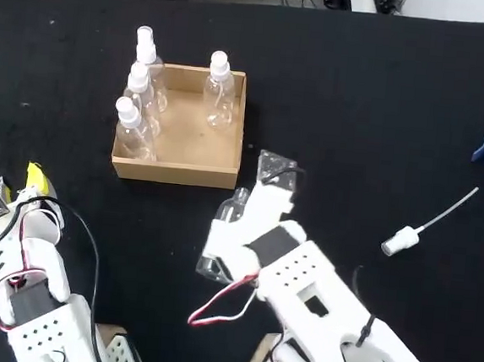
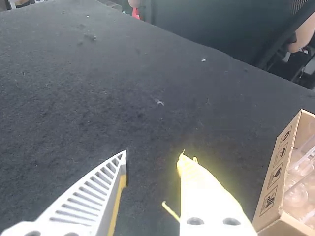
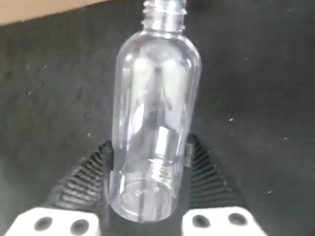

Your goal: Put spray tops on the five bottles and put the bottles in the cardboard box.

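A black cloth-covered surface (image 1: 383,117) carries an open brown cardboard box (image 1: 183,174). In it 4 clear plastic bottles (image 1: 219,90) stand upright, each with a white spray top: 3 in a row along 1 wall and 1 by the opposite wall. The right arm's fingers (image 3: 88,172) are closed around the base of a 5th clear plastic bottle (image 3: 152,98), uncapped, its neck toward the box and just in front of it. The left arm's fingers (image 2: 98,196) are spread apart with nothing between them, over bare surface near the box. A loose white spray top (image 1: 406,238) with a thin tube lies on the surface, well apart from the box.
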Controlling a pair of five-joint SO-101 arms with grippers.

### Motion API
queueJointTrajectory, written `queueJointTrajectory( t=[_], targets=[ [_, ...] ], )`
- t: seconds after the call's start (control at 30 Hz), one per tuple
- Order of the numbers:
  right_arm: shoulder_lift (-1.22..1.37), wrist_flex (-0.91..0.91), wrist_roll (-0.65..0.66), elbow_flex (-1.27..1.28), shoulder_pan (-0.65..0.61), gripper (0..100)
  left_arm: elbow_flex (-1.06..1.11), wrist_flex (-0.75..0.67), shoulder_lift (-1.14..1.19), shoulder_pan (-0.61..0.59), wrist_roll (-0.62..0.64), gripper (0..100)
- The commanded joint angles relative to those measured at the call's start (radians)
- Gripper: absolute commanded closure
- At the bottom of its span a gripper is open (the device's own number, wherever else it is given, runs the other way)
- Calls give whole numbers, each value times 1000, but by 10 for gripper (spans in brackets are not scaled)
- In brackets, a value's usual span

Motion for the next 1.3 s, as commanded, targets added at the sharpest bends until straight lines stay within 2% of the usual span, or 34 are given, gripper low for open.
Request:
queueJointTrajectory(
  t=[0.0,0.1,0.17,0.3,0.5,0.6,0.73,0.9,1.07,1.17,1.27],
  targets=[
    [-41,-18,-12,-53,-78,743,22,5,-17,-2,0,970],
    [-42,-11,-11,-59,-101,622,22,5,-17,-2,0,970],
    [-42,-9,-11,-71,-101,603,22,5,-17,-2,0,970],
    [-42,78,-11,-147,-97,641,22,6,-17,-2,0,970],
    [-42,379,-5,-401,-52,737,16,5,-17,4,0,970],
    [-42,388,35,-472,75,771,7,8,-17,7,0,970],
    [-44,287,103,-492,276,806,-41,35,-17,-1,-35,970],
    [-67,288,221,-547,540,840,-208,216,-9,7,-101,970],
    [-68,281,253,-538,779,870,-424,361,-2,33,-204,970],
    [-68,264,310,-516,908,873,-541,453,63,99,-256,967],
    [-68,152,371,-440,970,873,-674,555,203,197,-287,891]
  ],
)
